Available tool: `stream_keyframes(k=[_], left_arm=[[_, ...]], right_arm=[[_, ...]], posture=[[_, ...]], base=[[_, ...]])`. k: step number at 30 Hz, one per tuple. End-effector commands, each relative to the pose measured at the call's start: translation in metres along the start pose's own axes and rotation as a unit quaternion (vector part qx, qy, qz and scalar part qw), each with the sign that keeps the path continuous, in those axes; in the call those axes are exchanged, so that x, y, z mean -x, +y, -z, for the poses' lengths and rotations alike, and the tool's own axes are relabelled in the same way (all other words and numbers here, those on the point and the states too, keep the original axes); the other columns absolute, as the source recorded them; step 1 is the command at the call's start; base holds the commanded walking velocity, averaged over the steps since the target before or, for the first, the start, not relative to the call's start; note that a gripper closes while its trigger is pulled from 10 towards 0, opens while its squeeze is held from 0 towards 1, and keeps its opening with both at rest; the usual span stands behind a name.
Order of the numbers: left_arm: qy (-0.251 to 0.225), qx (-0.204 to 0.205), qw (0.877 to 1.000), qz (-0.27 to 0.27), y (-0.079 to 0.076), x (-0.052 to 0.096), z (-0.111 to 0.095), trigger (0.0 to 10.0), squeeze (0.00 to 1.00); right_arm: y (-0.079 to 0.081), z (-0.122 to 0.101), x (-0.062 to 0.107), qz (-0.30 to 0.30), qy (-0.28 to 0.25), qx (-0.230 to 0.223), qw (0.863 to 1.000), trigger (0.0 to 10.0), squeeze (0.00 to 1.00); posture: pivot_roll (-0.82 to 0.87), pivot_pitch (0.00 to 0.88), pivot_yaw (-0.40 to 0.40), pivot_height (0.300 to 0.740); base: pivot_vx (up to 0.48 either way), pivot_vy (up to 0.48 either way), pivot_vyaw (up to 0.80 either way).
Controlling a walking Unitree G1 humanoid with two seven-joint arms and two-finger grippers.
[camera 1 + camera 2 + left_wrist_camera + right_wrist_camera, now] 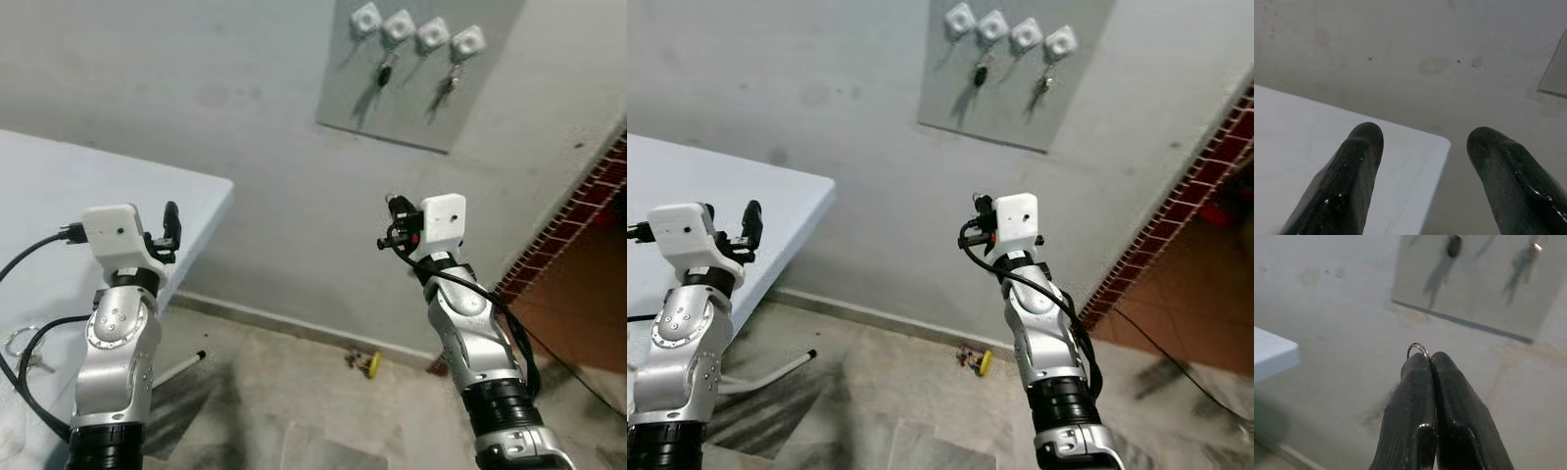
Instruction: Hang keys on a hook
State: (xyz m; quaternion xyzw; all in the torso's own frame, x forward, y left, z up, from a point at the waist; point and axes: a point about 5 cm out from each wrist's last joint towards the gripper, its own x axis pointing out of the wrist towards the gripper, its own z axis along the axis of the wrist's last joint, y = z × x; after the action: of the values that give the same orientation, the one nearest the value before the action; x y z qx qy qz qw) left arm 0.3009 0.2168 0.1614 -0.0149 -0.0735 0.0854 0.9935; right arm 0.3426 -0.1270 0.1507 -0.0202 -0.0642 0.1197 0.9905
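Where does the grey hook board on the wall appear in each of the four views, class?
Left eye view: hook board at the top, right of centre.
Right eye view: top, near centre.
Left wrist view: a corner at the right edge.
Right wrist view: across the top, beyond the right gripper, which pinches a key ring.
Shared landmark: the white table.

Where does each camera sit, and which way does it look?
Head, left and right eye views: forward and down at the wall, hook board and table; both arms show.
Left wrist view: along the open left gripper at the table corner.
Right wrist view: along the right gripper, shut on a key ring, toward the board.
Shared: board, table.
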Motion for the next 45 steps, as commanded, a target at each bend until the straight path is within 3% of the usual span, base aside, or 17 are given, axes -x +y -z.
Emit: stream_keyframes(k=[1,12,14,23,34,45], left_arm=[[-0.001,0.002,1.0,0.013,-0.008,0.0,0.0,10.0,0.0],[0.002,0.003,1.0,0.012,-0.008,0.0,0.001,10.0,0.0],[0.006,0.006,1.0,0.015,-0.009,0.0,0.002,10.0,0.0],[0.013,0.011,1.0,0.021,-0.01,0.0,0.003,10.0,0.0],[0.02,0.008,0.999,0.037,-0.013,0.004,0.005,10.0,0.0],[0.033,0.011,0.998,0.052,-0.011,0.006,0.004,10.0,0.0]], right_arm=[[-0.008,-0.005,0.0,0.009,-0.006,0.008,1.0,10.0,0.0],[-0.008,-0.006,-0.001,0.006,-0.009,0.007,1.0,10.0,0.0],[-0.006,-0.006,-0.001,0.004,-0.006,-0.033,0.999,10.0,0.0],[-0.011,-0.002,-0.002,0.036,0.013,-0.058,0.998,10.0,0.0],[-0.02,0.006,0.007,0.056,0.033,-0.055,0.996,10.0,0.0],[-0.015,0.011,0.015,0.063,0.035,-0.076,0.994,10.0,0.0]], posture=[[-0.08,0.0,-0.08,0.74],[-0.07,0.0,-0.085,0.74],[-0.07,0.0,-0.085,0.74],[-0.08,0.0,-0.083,0.74],[-0.08,0.0,-0.068,0.74],[-0.09,0.0,-0.034,0.74]], base=[[0.0,0.0,-0.74],[0.0,0.0,-0.74],[0.0,0.0,0.0],[0.0,0.0,0.0],[0.0,0.0,0.0],[0.0,0.0,0.0]])
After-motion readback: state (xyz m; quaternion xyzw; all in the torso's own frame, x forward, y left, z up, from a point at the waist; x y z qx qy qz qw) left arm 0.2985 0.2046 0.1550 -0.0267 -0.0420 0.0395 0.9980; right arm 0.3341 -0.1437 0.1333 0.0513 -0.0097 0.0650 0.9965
